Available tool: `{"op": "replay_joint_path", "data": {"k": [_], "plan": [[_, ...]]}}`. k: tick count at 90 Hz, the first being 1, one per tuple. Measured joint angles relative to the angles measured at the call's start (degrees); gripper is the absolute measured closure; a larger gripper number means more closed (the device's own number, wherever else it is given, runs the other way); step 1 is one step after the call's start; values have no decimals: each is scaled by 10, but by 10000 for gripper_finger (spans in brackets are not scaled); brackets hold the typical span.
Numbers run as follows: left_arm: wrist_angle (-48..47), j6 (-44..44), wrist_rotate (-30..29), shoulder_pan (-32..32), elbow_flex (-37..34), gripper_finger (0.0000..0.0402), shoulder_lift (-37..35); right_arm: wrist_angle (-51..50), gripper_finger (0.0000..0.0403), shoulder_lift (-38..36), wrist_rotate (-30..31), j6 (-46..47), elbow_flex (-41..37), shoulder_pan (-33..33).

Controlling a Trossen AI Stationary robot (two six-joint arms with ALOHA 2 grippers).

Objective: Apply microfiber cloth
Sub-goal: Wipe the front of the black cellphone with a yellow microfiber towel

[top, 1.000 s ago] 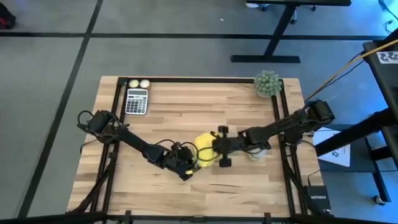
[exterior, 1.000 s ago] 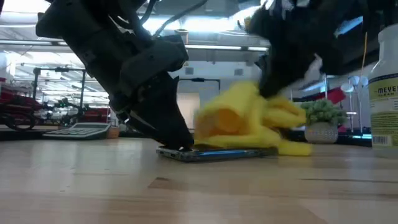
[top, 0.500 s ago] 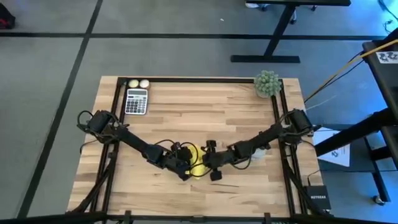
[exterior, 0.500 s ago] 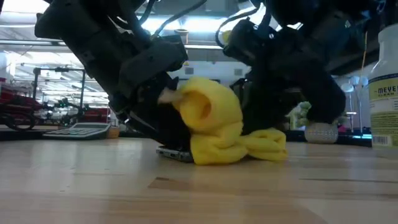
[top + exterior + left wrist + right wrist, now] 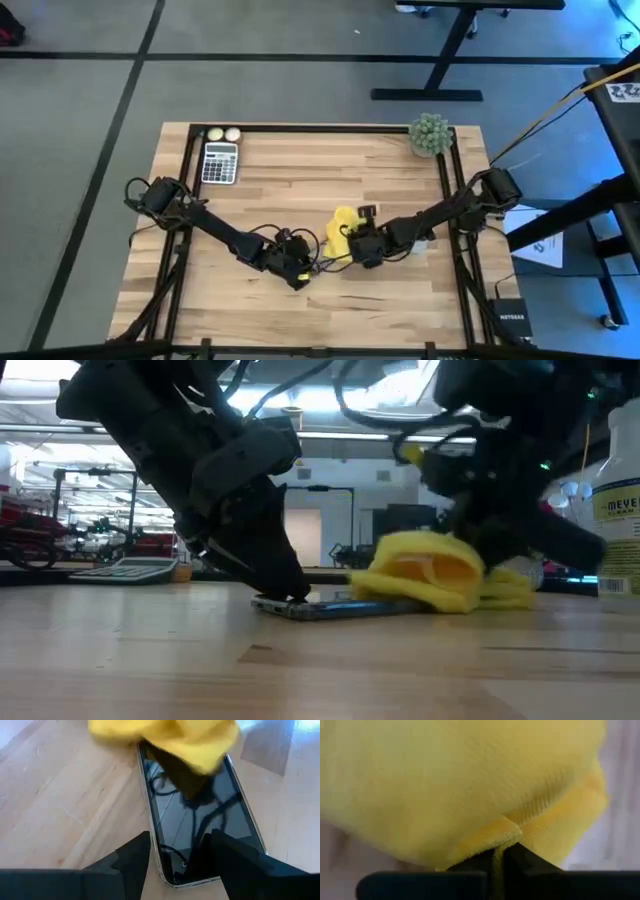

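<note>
The yellow microfiber cloth [image 5: 342, 222] lies bunched on the far end of a black smartphone [image 5: 195, 815], which lies flat on the wooden table [image 5: 300, 180]. My right gripper [image 5: 354, 244] is shut on the cloth from the table's right side. My left gripper [image 5: 297, 274] stands open at the phone's other end [image 5: 285, 603], its fingers coming down at a slant from the left. In the low view the cloth [image 5: 430, 572] rests on the phone [image 5: 340, 607] and the table beside it. My left gripper has one fingertip [image 5: 225, 855] down on the screen at the phone's near end [image 5: 192, 870]. The other fingertip [image 5: 135, 852] stands at the phone's long edge. The fingers slant down from the table's left side, and the phone stays flat on the table. My right gripper pinches a folded edge of the cloth [image 5: 512, 831] between its two fingertips. The cloth bulges in front of the fingers in several layers, slack. Its underside lies on the phone's far end and the table.
A calculator [image 5: 220, 162] and two small balls [image 5: 223, 134] sit at the far left. A small green plant [image 5: 430, 135] stands at the far right corner. A clear bottle [image 5: 620, 530] stands by the right arm. Black rails frame the table's sides.
My right gripper dragged the cloth along the phone toward my left gripper, where it bunched up high. It then pulled the cloth back toward the table's right and far side, and the cloth now lies lower on the phone's far end. The phone has kept its place.
</note>
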Motion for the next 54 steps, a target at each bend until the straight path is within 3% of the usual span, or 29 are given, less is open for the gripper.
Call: {"op": "replay_joint_path", "data": {"k": [12, 25, 42, 54], "plan": [[0, 0, 0, 0, 0, 211, 0, 57, 402, -31, 0, 20, 0, 1], [3, 0, 0, 0, 0, 211, 0, 232, 402, -41, -82, 18, 1, 2], [4, 2, -1, 1, 0, 211, 0, 382, 402, 43, -172, 1, -2, 1], [5, 3, -1, 1, 0, 211, 0, 414, 402, 122, -211, 6, 6, 1]]}}
